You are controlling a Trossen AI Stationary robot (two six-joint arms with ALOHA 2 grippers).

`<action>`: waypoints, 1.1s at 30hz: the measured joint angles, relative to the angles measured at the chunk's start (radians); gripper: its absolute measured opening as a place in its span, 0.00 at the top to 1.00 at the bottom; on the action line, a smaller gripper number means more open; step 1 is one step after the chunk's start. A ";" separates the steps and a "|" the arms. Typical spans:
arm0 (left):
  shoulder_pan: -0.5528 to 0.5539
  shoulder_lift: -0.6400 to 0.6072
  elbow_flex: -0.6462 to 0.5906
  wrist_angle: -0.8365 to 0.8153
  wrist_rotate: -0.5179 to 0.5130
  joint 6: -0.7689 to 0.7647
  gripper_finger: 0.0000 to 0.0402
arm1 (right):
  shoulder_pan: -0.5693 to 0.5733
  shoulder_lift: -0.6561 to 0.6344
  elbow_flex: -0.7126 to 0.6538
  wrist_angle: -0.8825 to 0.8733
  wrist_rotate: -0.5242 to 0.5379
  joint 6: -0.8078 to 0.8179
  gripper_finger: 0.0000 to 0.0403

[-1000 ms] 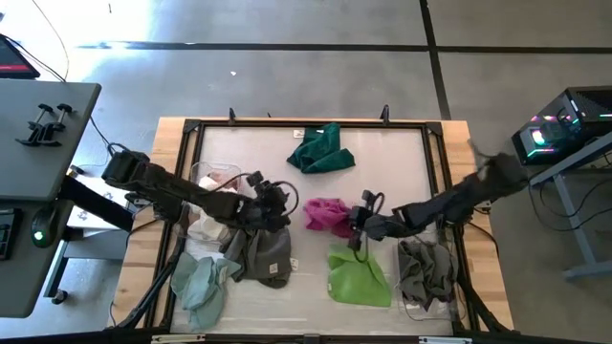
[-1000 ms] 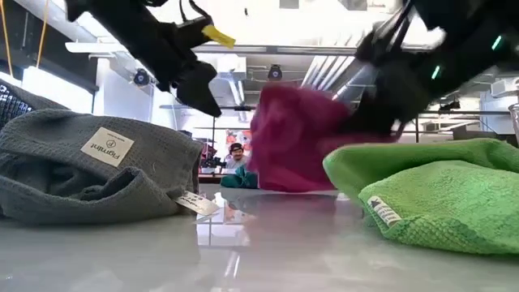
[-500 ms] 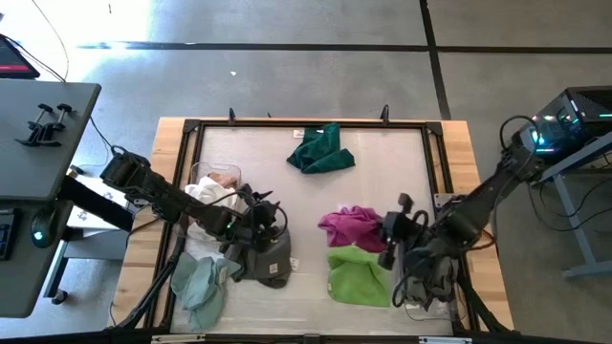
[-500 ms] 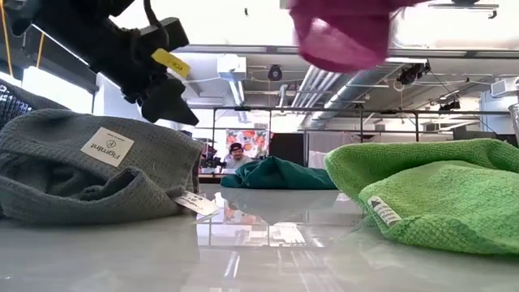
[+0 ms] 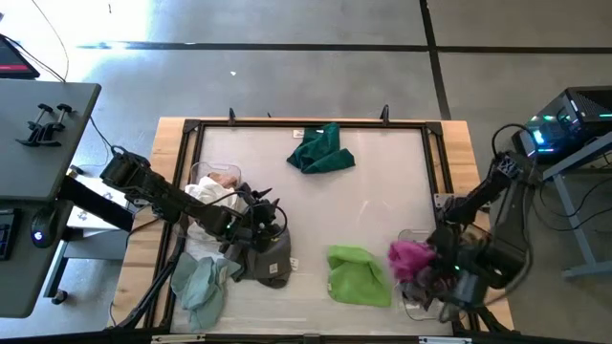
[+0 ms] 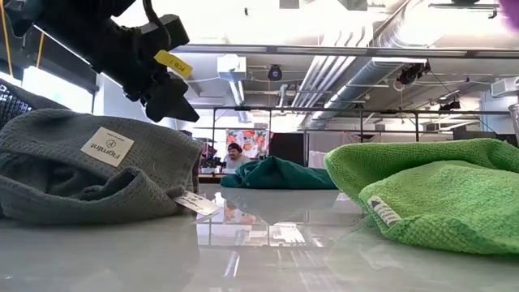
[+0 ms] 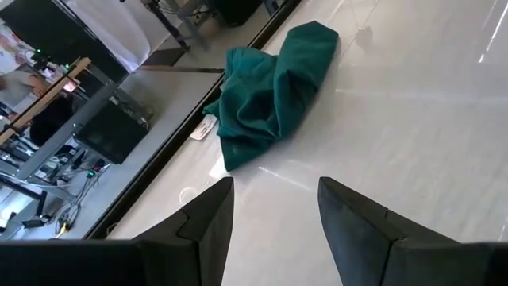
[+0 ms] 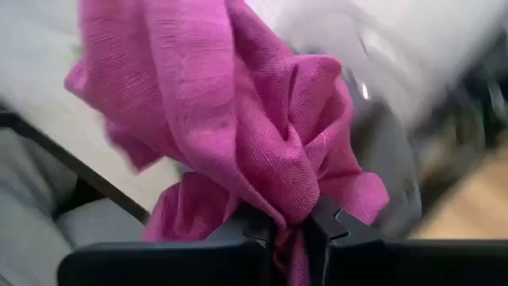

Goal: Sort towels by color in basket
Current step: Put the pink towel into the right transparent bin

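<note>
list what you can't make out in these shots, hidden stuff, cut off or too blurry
- Right-side container, high view: the magenta towel held by the right gripper and the arm cover its contents.
- Left-side container, high view: the left arm crosses it; only white and pink cloth peeks out.
- Grey towel, low view: cut off by the picture's left edge.
- Left gripper, open, above the grey towel.

Workshop w/ grey concrete floor, open ceiling.
Silver ceiling ducts overhead; grey side desk at left; wood-edged white worktable mid-room; bright windows behind.
</note>
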 joint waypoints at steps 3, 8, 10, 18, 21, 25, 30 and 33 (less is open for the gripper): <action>0.007 0.000 0.000 0.003 0.000 0.000 0.58 | 0.064 0.023 -0.037 0.001 -0.107 0.172 0.96; 0.018 0.000 0.000 0.037 0.000 0.005 0.58 | 0.086 0.073 -0.117 -0.002 -0.151 0.250 0.96; 0.023 0.000 0.000 0.066 0.003 0.023 0.58 | 0.061 0.099 -0.141 0.004 -0.153 0.250 0.96; 0.027 0.000 0.000 0.179 0.029 0.133 0.58 | 0.007 0.153 -0.268 0.114 -0.199 0.207 0.93; 0.027 0.000 0.000 0.211 0.029 0.163 0.58 | 0.007 0.154 -0.327 0.230 -0.175 0.205 0.90; 0.027 0.000 0.000 0.223 0.031 0.167 0.58 | 0.007 0.153 -0.402 0.354 -0.176 0.205 0.91; 0.027 0.000 0.001 0.226 0.031 0.167 0.58 | 0.007 0.149 -0.490 0.437 -0.172 0.205 0.92; 0.033 0.000 0.001 0.226 0.035 0.167 0.58 | 0.007 0.148 -0.521 0.452 -0.171 0.196 0.89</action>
